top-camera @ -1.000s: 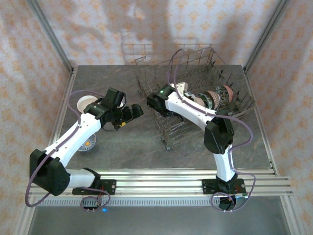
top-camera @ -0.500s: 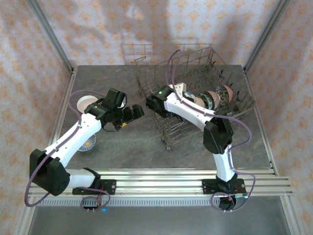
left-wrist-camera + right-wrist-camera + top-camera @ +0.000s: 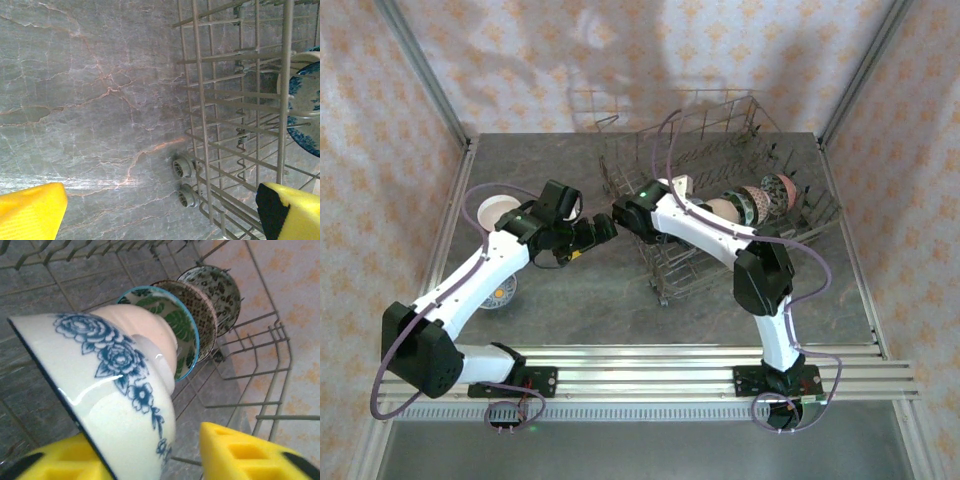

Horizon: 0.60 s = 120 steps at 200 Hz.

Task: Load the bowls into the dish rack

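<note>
A: Where is the bowl in play?
B: Inside the large grey wire dish rack [image 3: 670, 262], at the end of the row nearest the right wrist. It's the white glazed ceramic bowl with blue flowers [image 3: 115, 385], on edge and leaning against the pinkish ceramic bowl [image 3: 150, 335]. Behind that stand the green-leaf bowl [image 3: 176, 327], the brown speckled bowl [image 3: 204, 315] and the dark-green floral bowl [image 3: 220, 290].
A: Are the right arm's yellow fingers [image 3: 245, 455] clamped on it?
B: No, they're opening. They sit either side of it; one is mostly hidden behind the bowl and a sliver of rack shows beside the other.
A: And the left arm's yellow fingers [image 3: 30, 215]?
B: Spread wide, holding nothing, over the grey marbled surface [image 3: 100, 100] just beside the rack's corner.
A: How would it handle?
B: My guess is rigid and light enough, but slick with glaze and quick to chip. Pinch the wall at the rim, one finger inside and one outside, since the curved belly would slip free. Ease it onto the wire, and never knock its neighbour.
A: What's left?
B: A plain white bowl [image 3: 492, 212] and a pale patterned bowl [image 3: 502, 293] sit on the surface, well apart from the rack
</note>
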Tool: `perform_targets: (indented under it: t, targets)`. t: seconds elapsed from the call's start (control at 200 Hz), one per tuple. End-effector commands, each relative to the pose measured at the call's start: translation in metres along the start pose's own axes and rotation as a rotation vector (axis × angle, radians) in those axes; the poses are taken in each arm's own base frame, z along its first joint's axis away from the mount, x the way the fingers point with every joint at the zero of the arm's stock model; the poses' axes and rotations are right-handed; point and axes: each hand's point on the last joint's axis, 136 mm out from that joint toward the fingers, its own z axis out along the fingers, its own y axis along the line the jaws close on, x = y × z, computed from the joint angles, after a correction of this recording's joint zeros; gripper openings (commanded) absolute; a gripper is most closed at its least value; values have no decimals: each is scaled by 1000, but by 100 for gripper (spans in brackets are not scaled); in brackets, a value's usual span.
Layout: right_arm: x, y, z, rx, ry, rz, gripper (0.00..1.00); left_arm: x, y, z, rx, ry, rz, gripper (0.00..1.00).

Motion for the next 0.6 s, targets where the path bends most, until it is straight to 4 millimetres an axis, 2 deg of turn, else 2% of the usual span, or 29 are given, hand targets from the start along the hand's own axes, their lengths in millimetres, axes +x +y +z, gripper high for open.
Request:
perform_targets:
  t: [0.0, 0.085, 0.19, 0.385, 0.486, 0.596]
  targets:
    - [-5, -2, -7, -67, -30, 36, 51, -3, -8, -5, 3, -7, 20, 98]
    - [-9, -3, -9, -76, -44, 30, 53, -3, -11, -7, 4, -9, 29, 98]
    - [-12, -3, -11, -104, -58, 21, 61, -4, -16, -10, 6, -13, 40, 98]
    - [-12, 9, -16, -196, -50, 8, 74, -4, -28, -17, 10, -29, 58, 98]
    - [-17, 4, -20, -205, -67, 15, 80, -5, -36, -21, 15, -41, 73, 98]
    - [-23, -6, -27, -234, -95, 32, 82, -6, -45, -27, 8, -56, 93, 98]
